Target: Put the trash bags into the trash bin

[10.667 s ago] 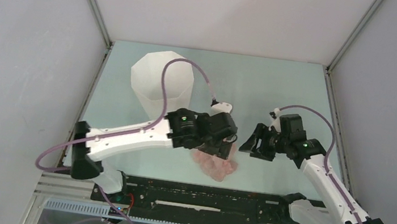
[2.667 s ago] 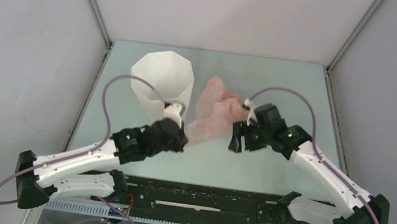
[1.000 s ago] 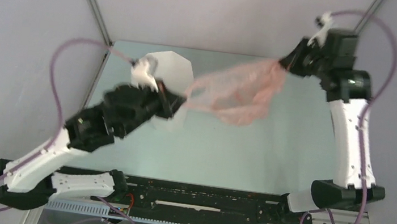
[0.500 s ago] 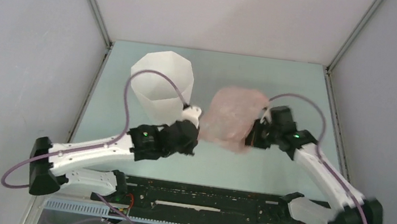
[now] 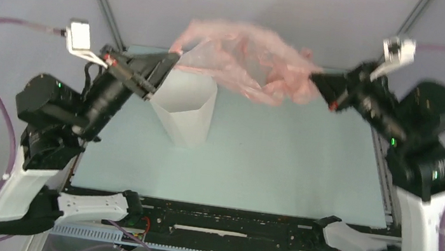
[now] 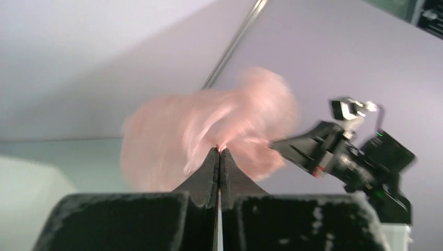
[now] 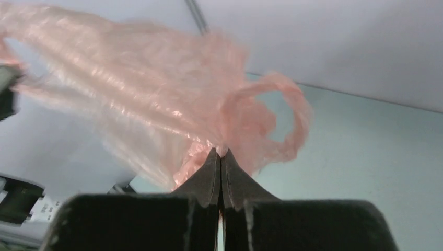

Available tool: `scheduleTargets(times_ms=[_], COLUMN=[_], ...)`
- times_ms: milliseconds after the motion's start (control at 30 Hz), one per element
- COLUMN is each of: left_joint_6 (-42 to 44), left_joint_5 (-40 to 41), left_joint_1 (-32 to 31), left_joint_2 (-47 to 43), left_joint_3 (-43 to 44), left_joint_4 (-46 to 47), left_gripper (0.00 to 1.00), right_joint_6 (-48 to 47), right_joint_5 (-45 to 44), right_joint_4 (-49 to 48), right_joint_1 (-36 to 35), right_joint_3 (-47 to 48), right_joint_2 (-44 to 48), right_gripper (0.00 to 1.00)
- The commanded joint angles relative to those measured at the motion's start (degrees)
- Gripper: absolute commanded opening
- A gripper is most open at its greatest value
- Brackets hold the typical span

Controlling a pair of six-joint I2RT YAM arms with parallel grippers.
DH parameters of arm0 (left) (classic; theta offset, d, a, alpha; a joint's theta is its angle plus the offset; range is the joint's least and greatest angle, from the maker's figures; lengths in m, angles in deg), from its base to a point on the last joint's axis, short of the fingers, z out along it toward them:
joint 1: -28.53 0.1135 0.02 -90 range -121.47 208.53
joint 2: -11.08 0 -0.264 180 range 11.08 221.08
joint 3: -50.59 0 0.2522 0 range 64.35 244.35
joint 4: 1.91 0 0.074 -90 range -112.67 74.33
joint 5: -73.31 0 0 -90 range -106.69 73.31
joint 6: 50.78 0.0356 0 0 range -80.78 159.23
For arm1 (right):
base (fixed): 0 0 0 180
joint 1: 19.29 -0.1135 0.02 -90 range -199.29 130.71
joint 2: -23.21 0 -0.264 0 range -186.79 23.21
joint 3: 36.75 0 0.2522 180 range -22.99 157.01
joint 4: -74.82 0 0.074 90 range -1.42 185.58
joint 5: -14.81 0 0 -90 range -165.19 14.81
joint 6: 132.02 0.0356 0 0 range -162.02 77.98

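- Holding the trash bag (image 5: pixel 247 61) up in the air between both arms, I see it drawn out sideways as a wrinkled pale-pink sheet, well above the table (image 5: pixel 279 164).
- My left gripper (image 5: pixel 173 60) is raised and points toward the middle. On its wrist camera the two fingers are pressed flat together, with a small tuft of pink film caught at their tips, so it is clamped on the bag's left end.
- My right gripper (image 5: pixel 316 81) is raised too and points back toward the left one. Its wrist camera shows the fingers closed tight, with the film pinched right at the tips. A loop of the film curls out just to the right of the pinch.
- The white bin (image 5: pixel 186 111) stands upright on the table, on the left side, below the left gripper.
- From the top camera the bag's left end overlaps the bin's upper rim. I cannot tell whether the film touches it.
- None of the bag is inside the bin; most of the film hangs to the right of it.
- The bag is smeared on the left wrist camera, so I cannot make out its folds there.
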Motion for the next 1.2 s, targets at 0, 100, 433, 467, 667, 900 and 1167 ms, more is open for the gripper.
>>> scheduleTargets(times_ms=[0, 100, 433, 467, 667, 900, 1167], left_joint_6=[-6.11, -13.96, -1.93, -0.43, -1.58, -13.69, -21.02], left_joint_5=[2.11, -7.95, 3.63, 3.35, 2.51, -2.31, -3.74], left_joint_1=[0.00, -1.56, -4.43, -2.69, -0.05, -0.04, 1.00], left_joint_2=[-3.61, -5.94, -4.24, -2.99, -1.62, -7.23, -12.69], left_joint_3=[-26.35, -45.25, -33.27, -29.04, -30.82, -48.53, -60.52], left_joint_4=[-5.51, -5.27, -11.66, -11.69, -7.94, -11.63, -8.54], left_gripper=[0.00, 0.00, 0.00, 0.00, 0.00, 0.00, 0.00], right_joint_6=[3.83, 7.12, 2.62, 1.14, -1.01, 2.75, 9.13], right_joint_5=[-1.17, 5.05, 2.43, 2.14, 1.15, -13.66, -0.20], right_joint_4=[-5.84, -5.49, -1.49, 1.13, 8.12, 9.20, 1.33], right_joint_1=[-0.91, -2.05, -5.13, -4.53, -5.96, -16.42, -24.92], right_joint_3=[-29.96, -48.85, -39.20, -32.64, -19.84, -26.56, -30.61], right_joint_2=[10.98, 11.74, 4.09, 1.56, -4.19, 0.77, -11.55], right_gripper=[0.00, 0.00, 0.00, 0.00, 0.00, 0.00, 0.25])
